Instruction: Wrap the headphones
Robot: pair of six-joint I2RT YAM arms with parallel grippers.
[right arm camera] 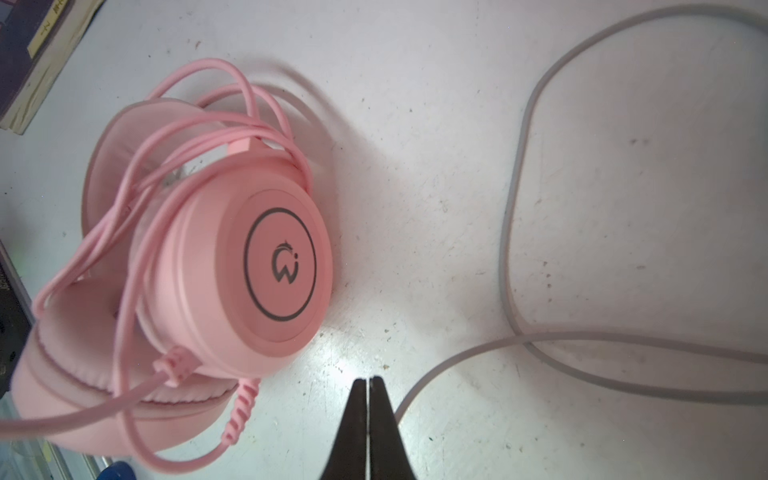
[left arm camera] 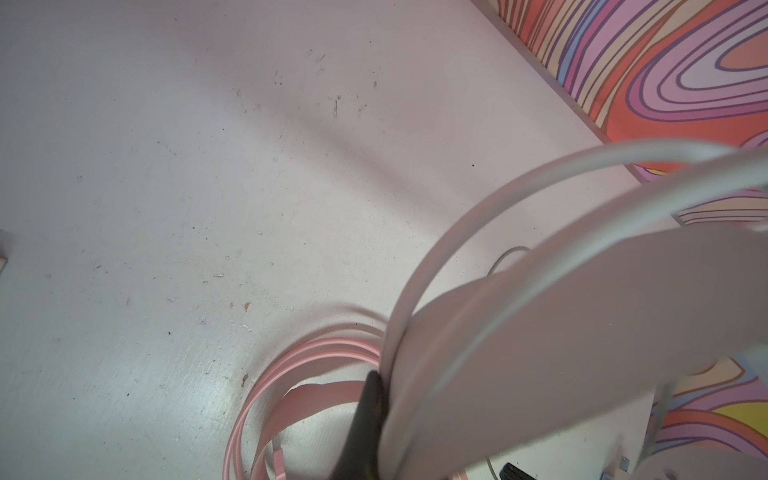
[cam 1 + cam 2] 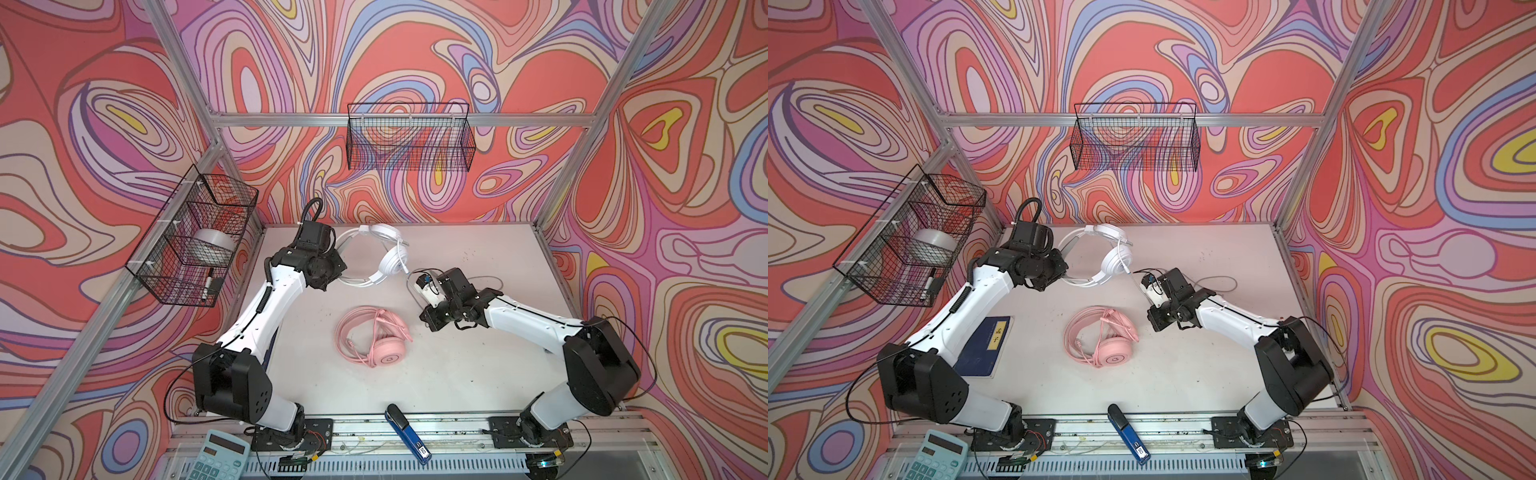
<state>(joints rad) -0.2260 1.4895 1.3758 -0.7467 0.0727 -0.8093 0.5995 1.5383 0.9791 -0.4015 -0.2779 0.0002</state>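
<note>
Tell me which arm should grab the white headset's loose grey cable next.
Probably right. The left gripper is occupied, shut on the headband of the white headset; the right gripper is shut, apparently empty, beside the grey cable.

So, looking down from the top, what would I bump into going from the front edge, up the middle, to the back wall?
blue stapler → pink headphones → white headphones → black wire basket on the back wall

Far headset point(image 3: 390, 262) behind near headset point(image 3: 388, 353) on the table point(image 3: 478, 374); calculator point(image 3: 220, 459) at front left.
</note>
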